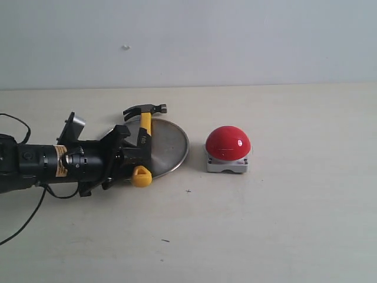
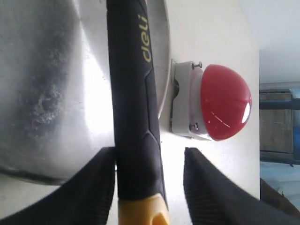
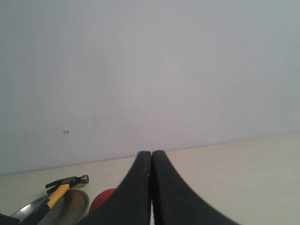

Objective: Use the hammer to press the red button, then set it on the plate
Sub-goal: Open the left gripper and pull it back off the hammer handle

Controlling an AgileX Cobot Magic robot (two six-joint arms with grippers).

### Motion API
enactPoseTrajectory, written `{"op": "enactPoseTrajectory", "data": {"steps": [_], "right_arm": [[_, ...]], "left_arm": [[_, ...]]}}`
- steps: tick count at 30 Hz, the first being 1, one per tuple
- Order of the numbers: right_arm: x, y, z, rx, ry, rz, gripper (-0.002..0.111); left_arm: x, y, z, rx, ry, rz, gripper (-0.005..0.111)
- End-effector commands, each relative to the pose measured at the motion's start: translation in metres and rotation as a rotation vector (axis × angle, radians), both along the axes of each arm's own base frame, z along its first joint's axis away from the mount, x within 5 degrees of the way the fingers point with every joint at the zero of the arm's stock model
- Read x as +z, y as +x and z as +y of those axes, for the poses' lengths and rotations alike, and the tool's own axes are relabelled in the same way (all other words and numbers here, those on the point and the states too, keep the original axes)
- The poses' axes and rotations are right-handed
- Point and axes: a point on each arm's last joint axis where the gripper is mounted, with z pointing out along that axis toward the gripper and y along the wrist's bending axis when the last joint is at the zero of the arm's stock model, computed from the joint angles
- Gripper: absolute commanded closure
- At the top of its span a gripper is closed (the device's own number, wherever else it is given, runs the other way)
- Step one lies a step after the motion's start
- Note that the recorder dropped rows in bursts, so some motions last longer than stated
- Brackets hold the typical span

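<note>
Pale tabletop (image 1: 283, 224), grey wall (image 1: 235, 41) behind; the left gripper (image 1: 135, 154) lies low and level, spread around the yellow-and-black claw hammer (image 1: 145, 133) lying across the round silver plate (image 1: 171, 144), beside the red dome button (image 1: 228, 142). The right gripper (image 3: 152, 155) is pressed together.

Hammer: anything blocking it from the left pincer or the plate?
Nothing visible. The left pincer straddles the yellow-and-black-handled claw hammer, one finger against the handle, the other apart. The hammer already spans the round silver metal plate.
</note>
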Motion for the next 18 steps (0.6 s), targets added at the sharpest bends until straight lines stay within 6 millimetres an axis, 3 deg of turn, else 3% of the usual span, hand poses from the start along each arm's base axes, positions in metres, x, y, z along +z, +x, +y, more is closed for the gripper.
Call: {"op": "enactPoseTrajectory", "data": {"steps": [1,9,13,15,18], "right_arm": [[-0.001,0.0,0.001,0.011,-0.001,-0.002,0.108],[-0.001,0.0,0.001,0.011,-0.001,-0.002,0.108],[-0.001,0.0,0.001,0.011,-0.001,-0.002,0.108],[-0.001,0.0,0.001,0.011,-0.001,-0.002,0.108],[-0.001,0.0,0.001,0.011,-0.001,-0.002,0.108]], "left_arm": [[0.01,-0.004,0.01,0.003,-0.007,-0.018,0.061],[0.006,-0.011,0.018,0.009,-0.003,0.005,0.061],[0.021,-0.01,0.016,0.003,-0.054,-0.054,0.063],[0.034,-0.009,0.016,0.0,-0.058,-0.105,0.072],[0.059,-0.008,0.024,0.016,-0.068,-0.183,0.096]]}}
